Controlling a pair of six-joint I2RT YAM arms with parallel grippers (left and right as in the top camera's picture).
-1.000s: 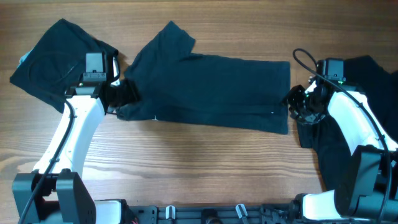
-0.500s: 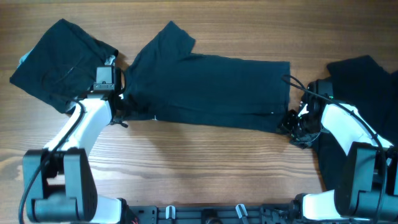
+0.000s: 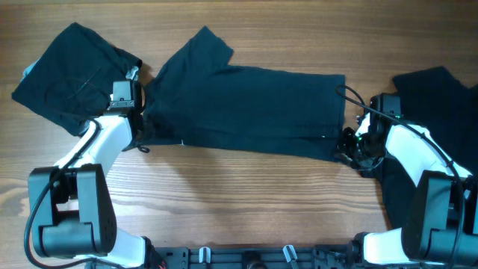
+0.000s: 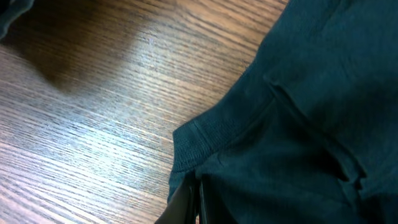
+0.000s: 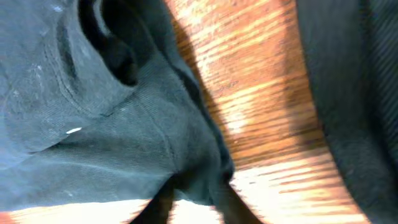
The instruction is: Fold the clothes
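Dark shirt, edge seemingly in left pincer

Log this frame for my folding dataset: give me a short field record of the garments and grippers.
middle shirt: dark, laid flat across the table, one sleeve pointing up-right
left gripper: shut on middle shirt's lower-left corner
right gripper: shut on its lower-right corner
left garment: dark, rumpled, far left
right garment: dark, at right edge

Warm brown wooden table, grain running left to right, even light, soft shadows
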